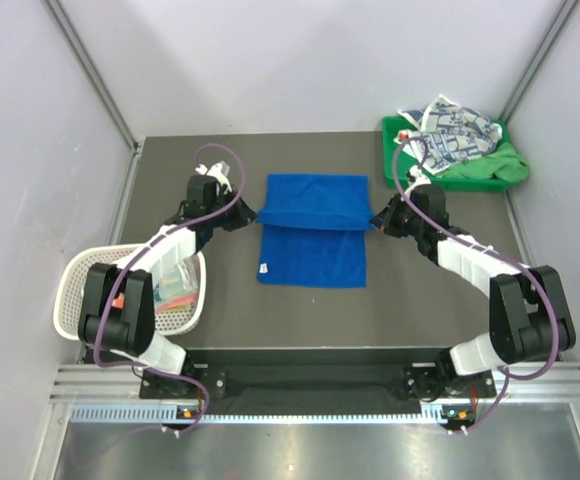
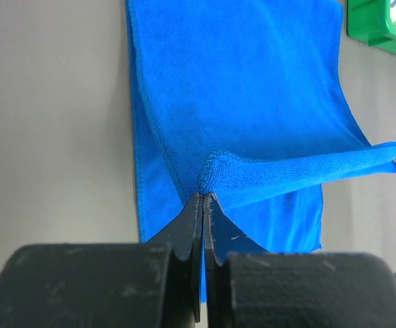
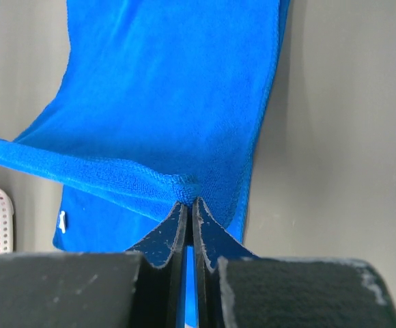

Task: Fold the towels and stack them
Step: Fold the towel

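A royal blue towel (image 1: pixel 312 230) lies mid-table, its far part lifted and folding over the near part. My left gripper (image 1: pixel 247 213) is shut on the towel's left corner; in the left wrist view the jaws (image 2: pixel 204 196) pinch the blue cloth (image 2: pixel 252 102). My right gripper (image 1: pixel 378 217) is shut on the right corner, and the right wrist view shows the gripper (image 3: pixel 188 202) pinching the blue towel (image 3: pixel 164 89). The held edge stretches taut between both grippers. More towels, white with navy print (image 1: pixel 450 132) and green (image 1: pixel 500 165), are heaped in the green tray.
The green plastic tray (image 1: pixel 395 135) stands at the back right corner. A white mesh basket (image 1: pixel 75 290) with small coloured items sits at the left, under my left arm. Grey walls close in the table on three sides.
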`<action>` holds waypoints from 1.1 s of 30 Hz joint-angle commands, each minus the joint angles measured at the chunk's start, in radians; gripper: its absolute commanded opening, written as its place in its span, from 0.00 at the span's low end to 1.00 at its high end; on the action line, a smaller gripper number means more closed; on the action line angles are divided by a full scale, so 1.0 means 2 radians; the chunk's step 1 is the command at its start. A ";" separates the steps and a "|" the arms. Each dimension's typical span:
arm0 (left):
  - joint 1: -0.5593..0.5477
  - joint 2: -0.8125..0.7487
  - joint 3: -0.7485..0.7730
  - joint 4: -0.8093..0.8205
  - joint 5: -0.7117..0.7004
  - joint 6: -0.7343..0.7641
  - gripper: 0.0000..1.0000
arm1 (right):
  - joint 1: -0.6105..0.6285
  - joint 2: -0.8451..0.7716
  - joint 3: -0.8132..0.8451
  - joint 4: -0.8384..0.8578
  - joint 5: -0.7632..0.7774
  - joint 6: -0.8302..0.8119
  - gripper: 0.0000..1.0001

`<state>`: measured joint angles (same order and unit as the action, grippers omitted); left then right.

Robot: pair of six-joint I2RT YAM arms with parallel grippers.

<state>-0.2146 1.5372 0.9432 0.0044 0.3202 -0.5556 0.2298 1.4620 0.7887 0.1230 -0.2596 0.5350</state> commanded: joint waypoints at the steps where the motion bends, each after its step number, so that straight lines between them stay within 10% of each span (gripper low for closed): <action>1: -0.002 -0.031 -0.013 0.008 -0.011 -0.003 0.00 | 0.007 -0.028 -0.015 0.016 0.003 0.000 0.00; 33: -0.013 -0.074 -0.111 -0.006 -0.015 -0.012 0.00 | 0.045 -0.084 -0.127 0.045 0.009 0.006 0.00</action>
<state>-0.2394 1.4284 0.7422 -0.0391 0.3096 -0.5770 0.2981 1.3285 0.5484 0.1543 -0.2558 0.5430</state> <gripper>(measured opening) 0.010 0.010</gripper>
